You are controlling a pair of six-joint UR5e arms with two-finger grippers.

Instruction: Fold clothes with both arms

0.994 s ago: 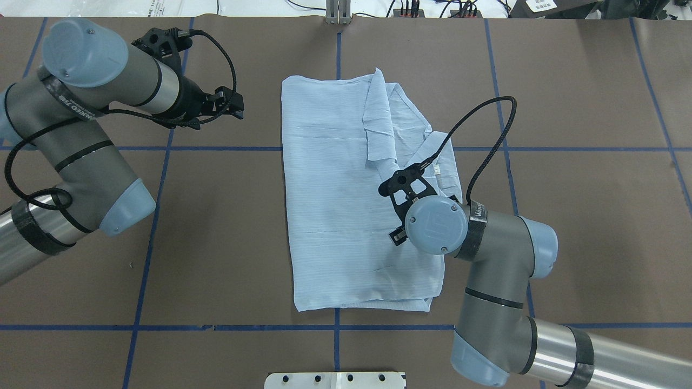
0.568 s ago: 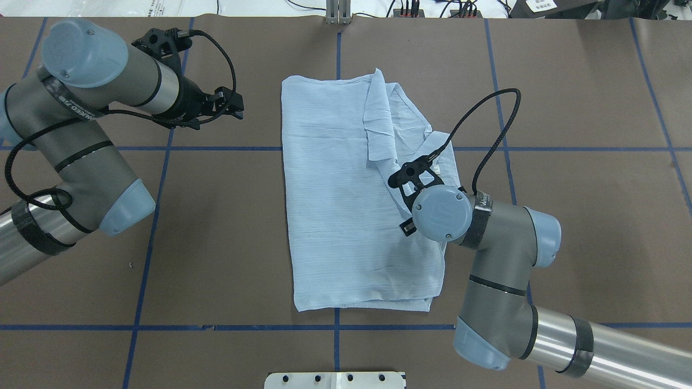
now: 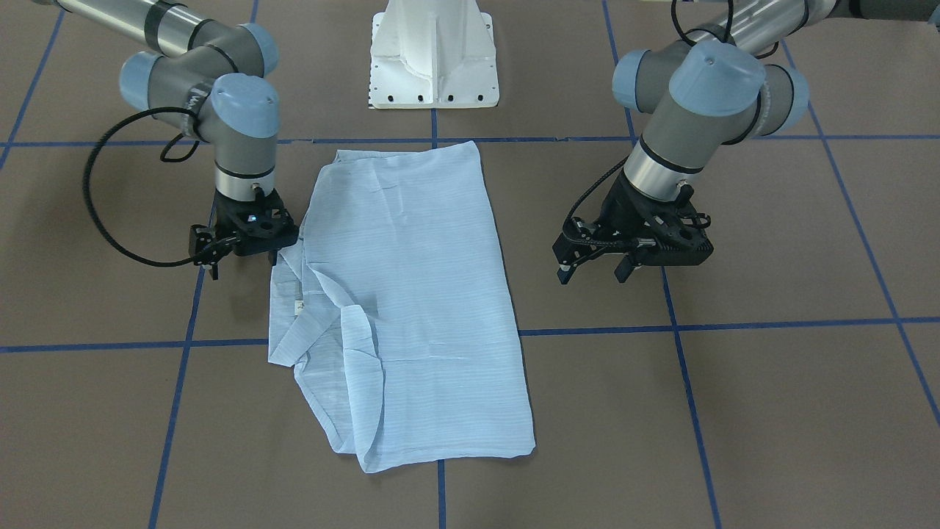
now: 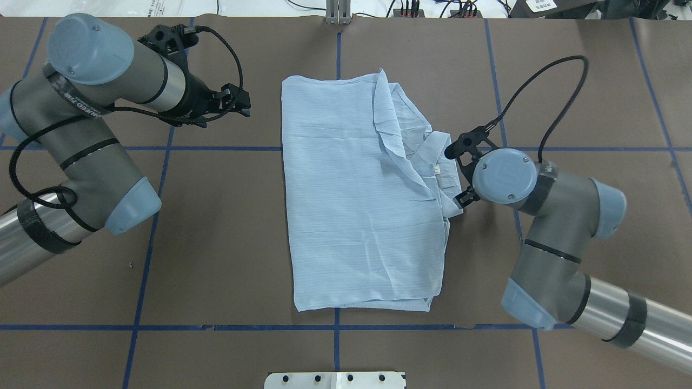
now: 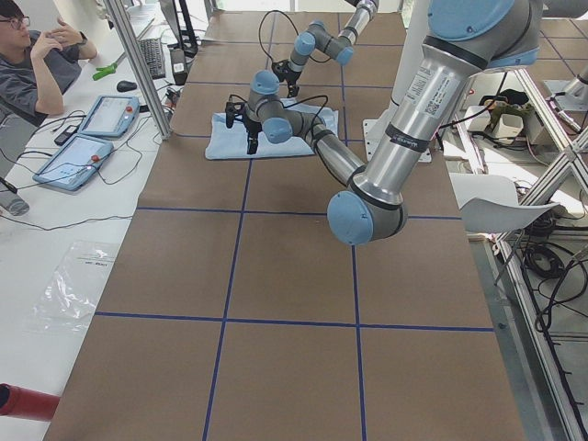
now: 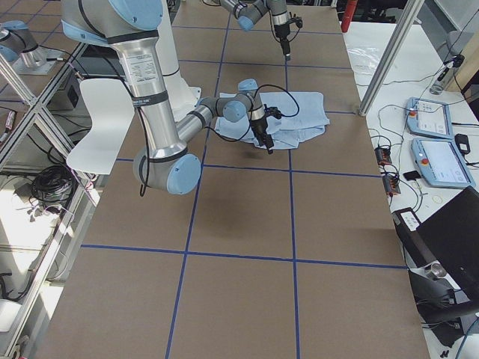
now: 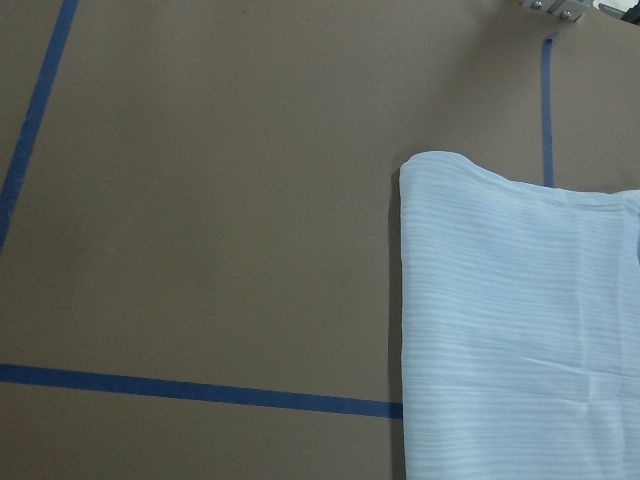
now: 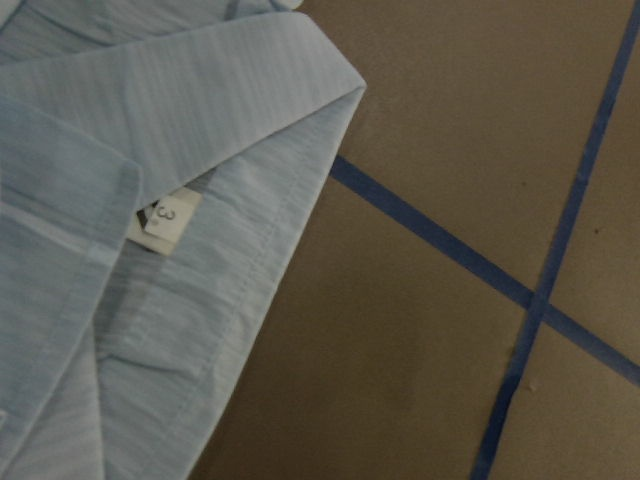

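Note:
The pale-blue shirt [image 4: 351,205] lies folded into a long rectangle mid-table, also seen from across the table [image 3: 411,294]. Its collar and neck label [image 8: 165,218] lie at the edge on my right side. My right gripper [image 3: 242,261] hangs just off that collar edge over bare table, open and holding nothing; from overhead it is mostly hidden under the wrist [image 4: 466,195]. My left gripper [image 4: 240,102] hovers open and empty over the table, well away from the shirt's other long edge [image 7: 410,300], and shows from the front too [image 3: 593,270].
The white pedestal base [image 3: 433,59] stands at the robot's table edge. Blue tape lines [image 4: 335,327] grid the brown tabletop. A seated person [image 5: 37,55] and teach pendants [image 5: 92,129] are at a side bench beyond the table.
My right arm has swung off the shirt to the right, out to the collar edge. The raised cloth flap on the shirt has shifted. My left arm has barely shifted.

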